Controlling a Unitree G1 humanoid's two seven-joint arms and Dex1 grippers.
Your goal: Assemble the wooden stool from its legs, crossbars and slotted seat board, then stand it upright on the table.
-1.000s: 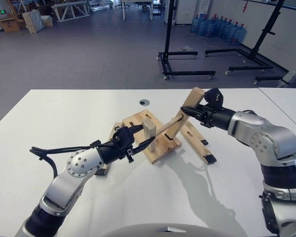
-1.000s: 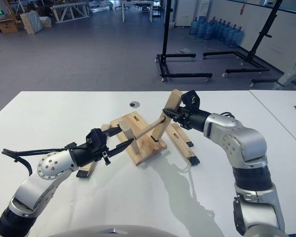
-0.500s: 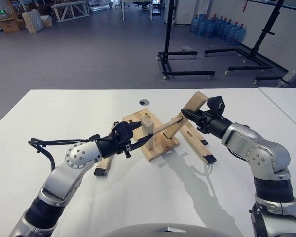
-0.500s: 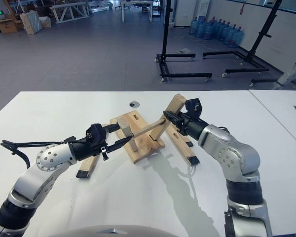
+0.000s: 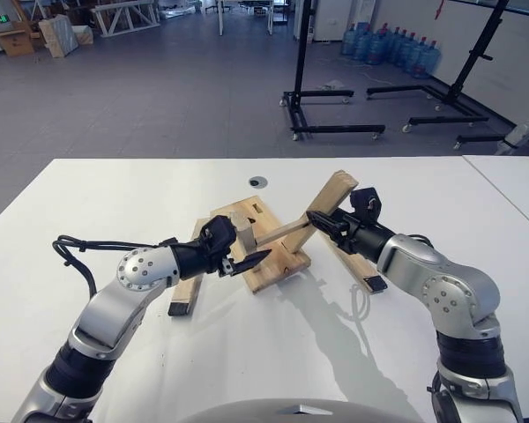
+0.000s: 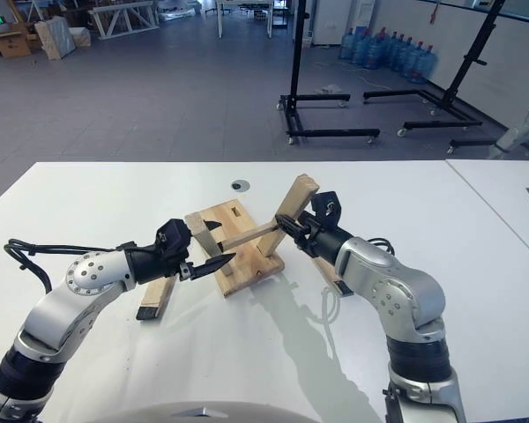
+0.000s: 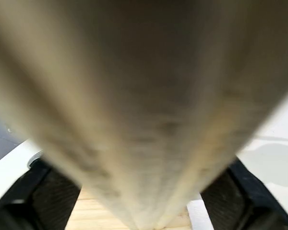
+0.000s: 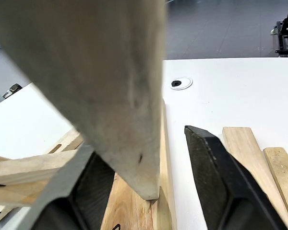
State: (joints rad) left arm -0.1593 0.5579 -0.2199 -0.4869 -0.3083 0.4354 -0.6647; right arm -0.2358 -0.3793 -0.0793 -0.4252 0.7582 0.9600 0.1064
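right claw (image 5: 310, 218) and its leg frame (image 5: 333, 187) lower and nearer the seat board (image 5: 278, 264)

Room Around the White Bench

A white bench (image 5: 88, 203) has a round cable grommet (image 5: 258, 182) near its far edge. Beyond, on the grey floor (image 5: 159, 97), stand black wheeled racks (image 5: 335, 130), blue water jugs (image 5: 397, 53) and cardboard boxes (image 5: 18, 44).
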